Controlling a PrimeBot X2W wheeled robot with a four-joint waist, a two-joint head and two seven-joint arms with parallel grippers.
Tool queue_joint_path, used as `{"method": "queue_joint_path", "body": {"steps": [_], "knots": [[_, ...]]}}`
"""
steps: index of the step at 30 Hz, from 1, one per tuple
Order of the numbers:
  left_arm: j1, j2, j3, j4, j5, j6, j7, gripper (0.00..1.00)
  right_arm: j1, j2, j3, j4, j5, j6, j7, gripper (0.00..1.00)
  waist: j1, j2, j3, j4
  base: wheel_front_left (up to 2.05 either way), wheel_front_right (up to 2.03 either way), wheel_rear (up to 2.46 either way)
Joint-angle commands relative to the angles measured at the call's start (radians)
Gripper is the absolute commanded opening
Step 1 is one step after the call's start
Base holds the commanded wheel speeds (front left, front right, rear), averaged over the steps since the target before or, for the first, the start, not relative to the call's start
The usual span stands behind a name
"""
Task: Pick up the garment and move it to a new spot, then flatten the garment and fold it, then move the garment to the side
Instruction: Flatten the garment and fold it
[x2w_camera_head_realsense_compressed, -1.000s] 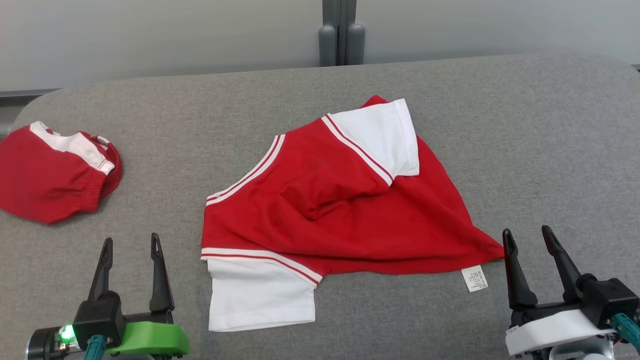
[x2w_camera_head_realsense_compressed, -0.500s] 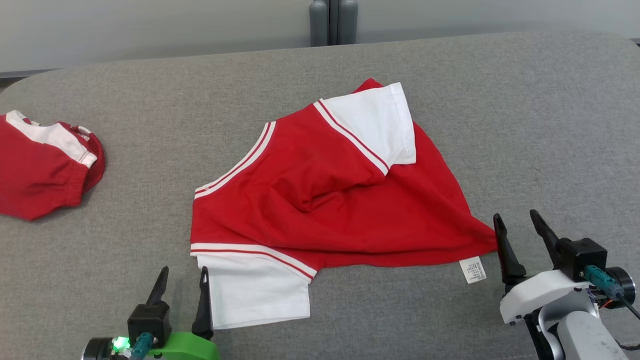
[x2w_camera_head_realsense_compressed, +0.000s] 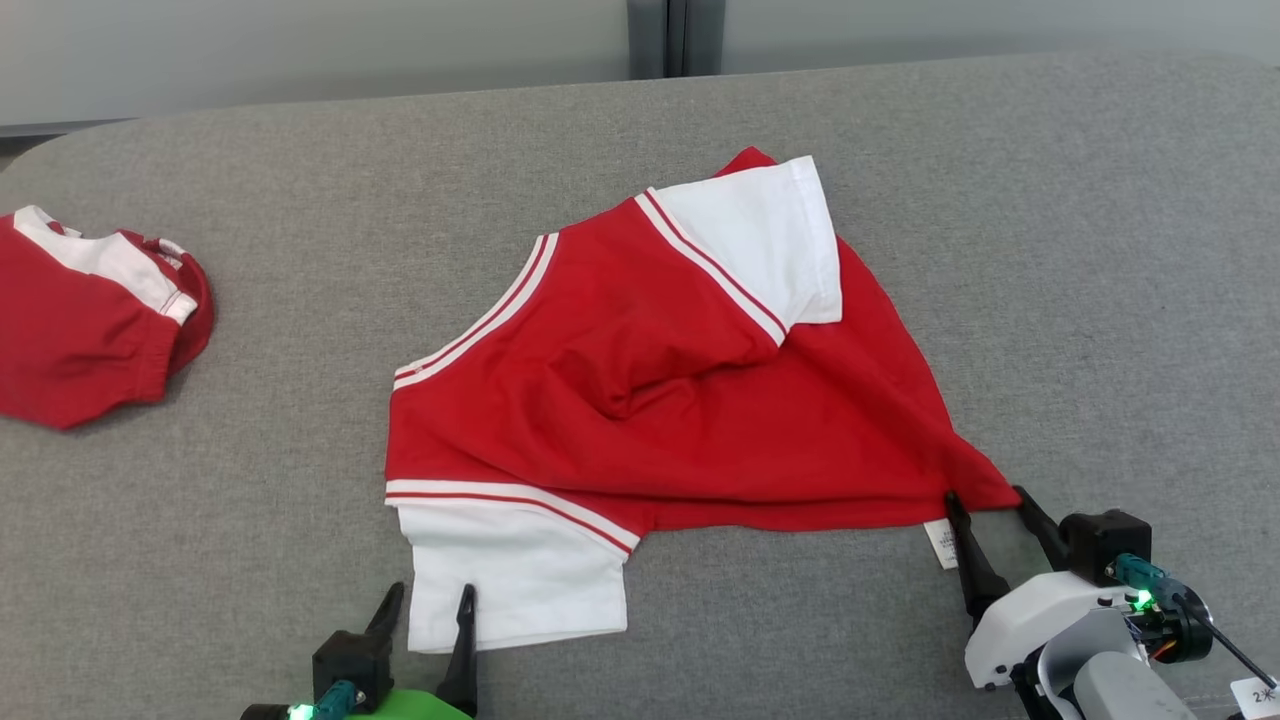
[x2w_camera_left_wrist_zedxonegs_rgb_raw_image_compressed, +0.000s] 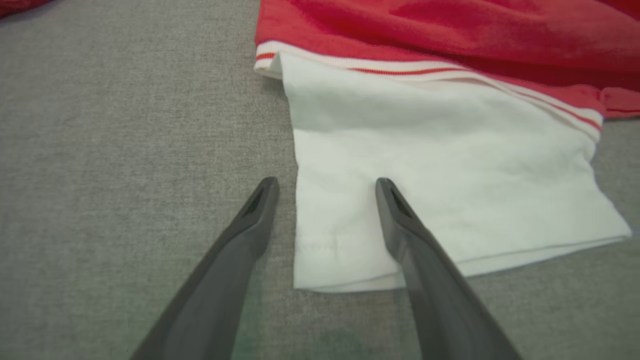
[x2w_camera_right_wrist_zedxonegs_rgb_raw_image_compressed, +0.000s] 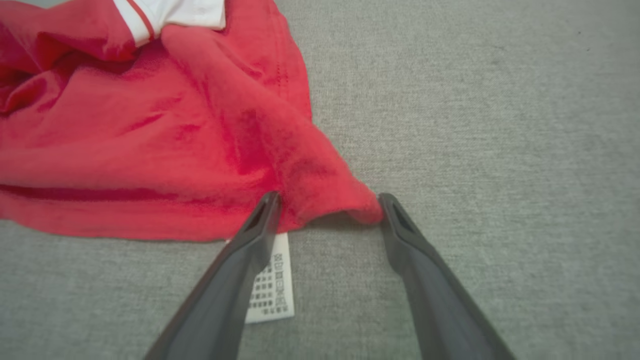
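Both arms are kept low over the desk (x2w_camera_head_realsense_compressed: 1100, 250), fingers pointing forward. The left claw (x2w_camera_head_realsense_compressed: 432, 589) is spread wide astride the left edge of the garment's (x2w_camera_head_realsense_compressed: 640, 400) white sleeve (x2w_camera_left_wrist_zedxonegs_rgb_raw_image_compressed: 425, 150); the right claw (x2w_camera_head_realsense_compressed: 985, 494), equally apart, brackets its red corner (x2w_camera_right_wrist_zedxonegs_rgb_raw_image_compressed: 345, 200), nothing clamped. The garment lies mid-desk. The care label's (x2w_camera_right_wrist_zedxonegs_rgb_raw_image_compressed: 272, 290) print is made out in the right wrist view

**Soft, even light throughout**

Bright diffuse light falls from above, and thin soft shadows sit under the garment (x2w_camera_head_realsense_compressed: 650, 400) edges. The head view is sharp. The wrist views blur along the dark fingers (x2w_camera_left_wrist_zedxonegs_rgb_raw_image_compressed: 230, 270) at lower frame, and their corners stretch.
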Motion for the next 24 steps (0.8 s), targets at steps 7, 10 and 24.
{"method": "queue_joint_path", "body": {"steps": [7,10,24], "knots": [[-0.037,-0.004,-0.093,0.081,-0.097,-0.006,0.011,1.00,-0.037,0.009,0.032,0.054,0.045,-0.001,0.001,1.00,0.0000,-0.0001,-0.001,-0.001,0.00,0.00,0.00],[-0.059,-0.008,-0.146,0.143,-0.133,-0.027,0.015,0.23,-0.059,0.020,0.042,0.074,0.068,-0.001,0.001,0.45,0.0000,-0.0001,0.000,-0.002,0.00,0.00,0.00],[-0.259,0.009,-0.065,-0.103,-0.188,-0.047,0.003,0.00,-0.169,-0.030,0.036,-0.182,0.132,-0.001,-0.001,0.00,0.0000,-0.0001,0.023,0.003,0.00,0.00,0.00]]}}
